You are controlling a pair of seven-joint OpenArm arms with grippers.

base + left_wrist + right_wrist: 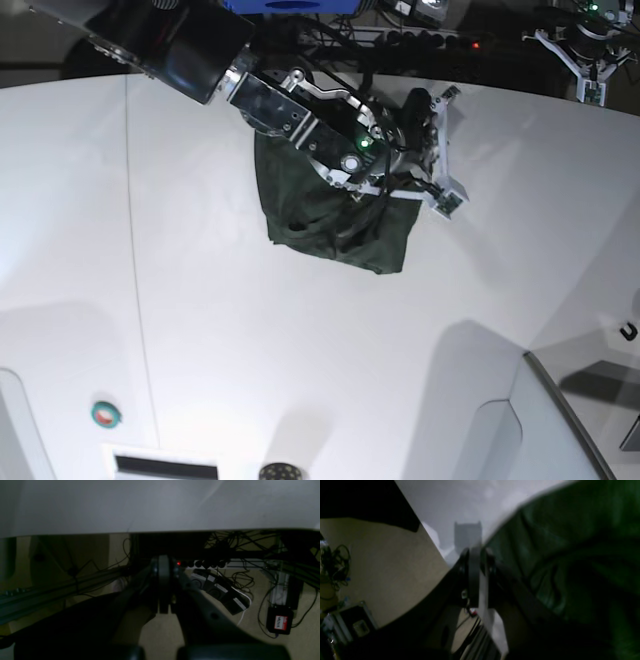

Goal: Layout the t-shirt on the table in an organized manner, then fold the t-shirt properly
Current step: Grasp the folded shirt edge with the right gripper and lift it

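Well, the left wrist view looks out past the left gripper (163, 585). Its two dark fingers (160, 580) are pressed flat together, and there is nothing between them. The gripper hangs off the edge of the table (150, 505), whose white top fills the upper part of the picture. Under the edge it is dim. A power strip (212, 564) with a small red light (178, 563) lies there, with lots of black cables (240, 577) on the floor. A black box (280, 621) with a red and white label sits to the right.

Next, the right wrist view is blurry. The right gripper (478, 575) is low over the table's edge. Its fingers are close together, with only a thin pale strip between them. The green shirt (570, 555) fills the right side, all wrinkled, and its edge comes right up to the fingertips. I cannot tell if the fingers are fully shut or if they pinch any cloth.

Last, the base view looks down on the whole table. The shirt lies in a bunched heap toward the far middle of the table. The right arm (290, 105) reaches over the heap and covers its top part. The left arm (585, 45) is away at the far right edge, well apart from the shirt. A thin dark line (135, 250) runs across the table's left side, and a small green button (105, 411) sits near the front left corner.
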